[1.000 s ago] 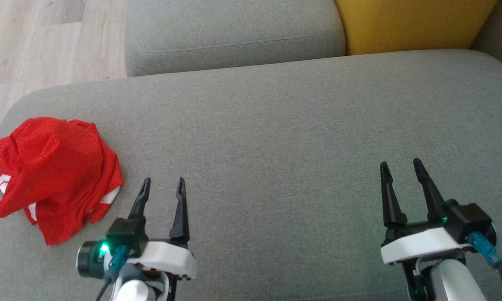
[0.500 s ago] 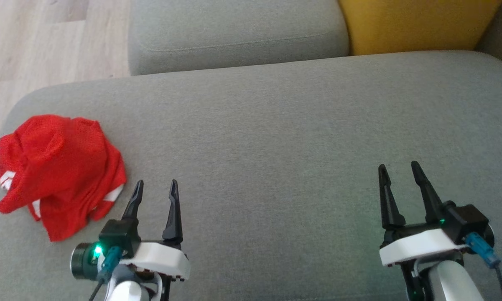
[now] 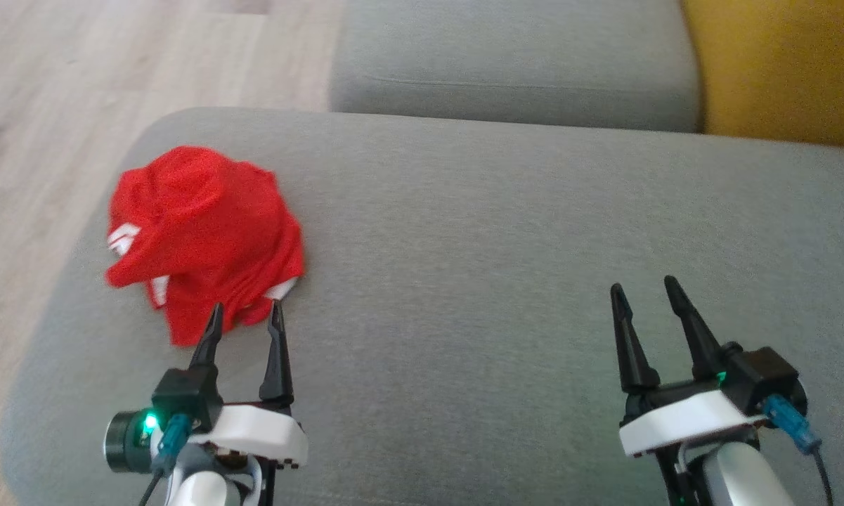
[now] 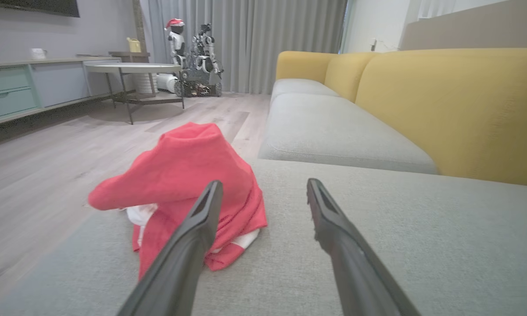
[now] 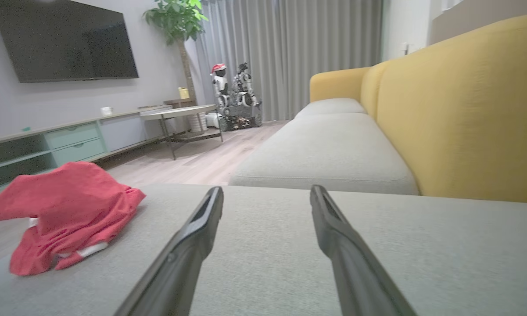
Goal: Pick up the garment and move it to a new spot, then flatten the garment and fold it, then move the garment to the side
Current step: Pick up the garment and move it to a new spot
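Note:
The garment (image 3: 200, 235) is a crumpled red mesh shirt with white trim, heaped near the left end of the grey sofa cushion (image 3: 499, 246). My left gripper (image 3: 246, 313) stands open just in front of it, fingertips at its near hem, nothing between them. In the left wrist view the garment (image 4: 188, 175) lies straight ahead, partly behind the left finger (image 4: 193, 232), and the gripper (image 4: 263, 186) is open. My right gripper (image 3: 643, 284) hovers open over bare cushion far to the right. The right wrist view has the garment (image 5: 66, 206) at its left and the open gripper (image 5: 265, 191).
The cushion's rounded left edge drops to a pale wood floor (image 3: 42, 105). A second grey seat cushion (image 3: 513, 63) and a yellow backrest (image 3: 787, 70) lie beyond. Across the room stand a round table (image 4: 131, 68), a low cabinet (image 5: 48, 145) and other robots (image 4: 195, 57).
The head camera has swung left, shifting the whole picture right. My left gripper now stands with its tips at the garment's near hem, closer than before. Both grippers stay open.

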{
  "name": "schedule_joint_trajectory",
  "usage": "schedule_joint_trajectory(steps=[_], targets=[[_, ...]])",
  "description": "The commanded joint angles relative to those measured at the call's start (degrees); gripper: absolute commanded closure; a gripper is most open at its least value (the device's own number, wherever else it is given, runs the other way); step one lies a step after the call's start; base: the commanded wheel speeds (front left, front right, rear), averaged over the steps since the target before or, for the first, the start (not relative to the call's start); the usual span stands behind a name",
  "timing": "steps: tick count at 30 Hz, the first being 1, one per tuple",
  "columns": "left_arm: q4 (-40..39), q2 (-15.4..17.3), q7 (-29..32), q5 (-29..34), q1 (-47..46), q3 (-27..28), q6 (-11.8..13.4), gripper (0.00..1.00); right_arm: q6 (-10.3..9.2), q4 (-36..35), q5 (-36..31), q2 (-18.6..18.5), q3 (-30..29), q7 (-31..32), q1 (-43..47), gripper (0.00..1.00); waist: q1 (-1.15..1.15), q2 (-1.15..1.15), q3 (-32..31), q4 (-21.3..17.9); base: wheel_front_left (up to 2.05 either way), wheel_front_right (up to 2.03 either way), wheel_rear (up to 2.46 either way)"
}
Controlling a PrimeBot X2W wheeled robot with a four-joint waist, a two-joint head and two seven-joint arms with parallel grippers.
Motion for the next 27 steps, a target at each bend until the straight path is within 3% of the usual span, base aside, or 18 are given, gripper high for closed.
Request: schedule_joint_trajectory(steps=[1, 7, 14, 27], targets=[[-2.24, -0.12, -0.69, 0.66, -1.31, 2.25, -0.09, 0.0, 0.12, -2.03, 0.53, -0.42, 1.65, -0.62, -0.2, 0.0, 0.0, 0.0, -0.85, 4.14, 0.0, 0.0, 0.0], [-2.37, -0.12, -0.69, 1.69, -0.87, 3.61, -0.55, 0.0, 0.12, -2.25, 1.45, -0.42, 3.37, -0.62, 0.88, 0.0, 0.0, 0.0, -1.79, 9.91, 0.0, 0.0, 0.0], [-2.54, -0.12, -0.69, 2.4, 0.05, 5.32, -1.13, 0.0, 0.12, -2.48, 2.1, -0.42, 4.29, -0.62, 1.61, 0.0, 0.0, 0.0, -2.45, 13.87, 0.0, 0.0, 0.0], [-2.81, -0.12, -0.69, 2.55, 0.4, 6.88, -1.7, 0.0, 0.12, -2.16, 2.52, -0.42, 4.67, -0.62, 2.04, 0.0, 0.0, 0.0, -2.32, 13.56, 0.0, 0.0, 0.0]])
